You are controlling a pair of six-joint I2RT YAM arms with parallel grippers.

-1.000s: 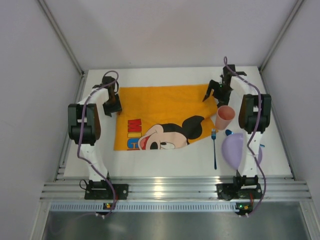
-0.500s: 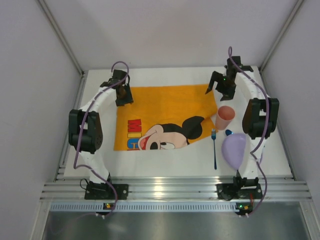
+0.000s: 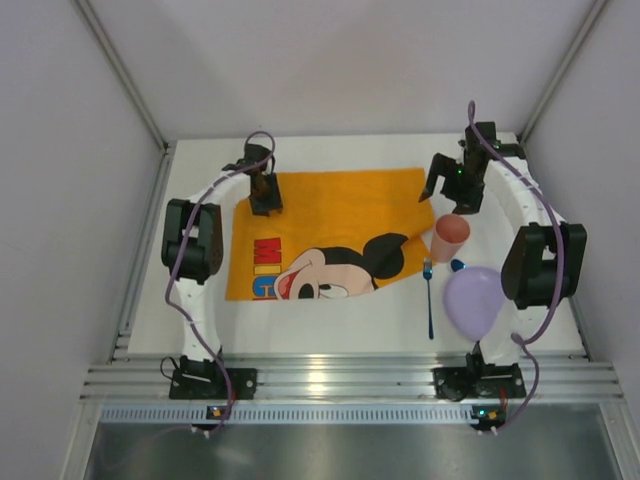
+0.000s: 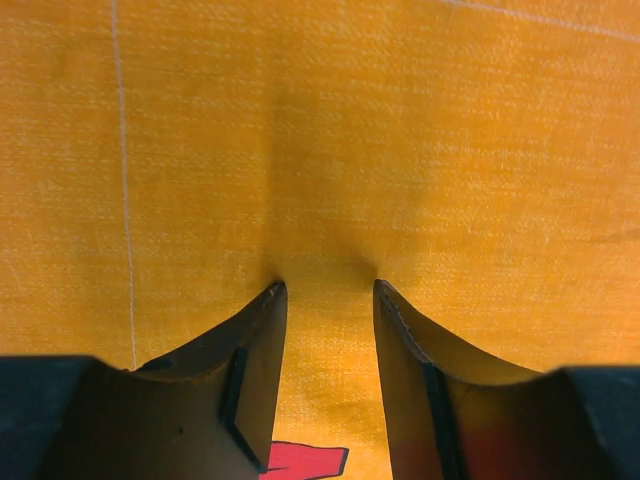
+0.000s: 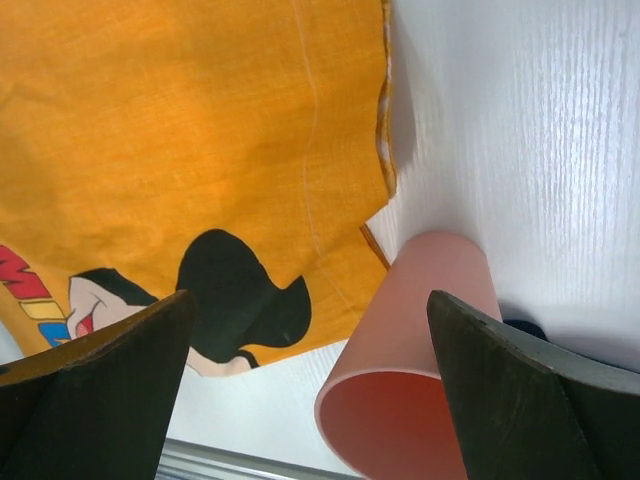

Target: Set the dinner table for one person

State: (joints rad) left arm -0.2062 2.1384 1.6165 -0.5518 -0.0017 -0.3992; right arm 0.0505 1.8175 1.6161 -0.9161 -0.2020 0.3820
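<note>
The orange placemat with the cartoon mouse print lies on the white dinner table. My left gripper is at the mat's far left part. In the left wrist view its fingertips press into the placemat, jaws partly apart, cloth puckered between them. My right gripper hovers wide open by the mat's far right corner, just beyond the pink cup. In the right wrist view the cup shows its mouth beside the right finger, untouched by the gripper.
A lilac plate sits near the right arm's base. A blue fork lies left of it, and a small blue piece pokes out by the cup. The ridged metal rail runs along the near edge. White walls close the sides.
The left gripper moved right, from the mat's left edge onto the cloth, narrowing slightly. The right gripper moved up and a little right and opened fully. The mat barely shifted.
</note>
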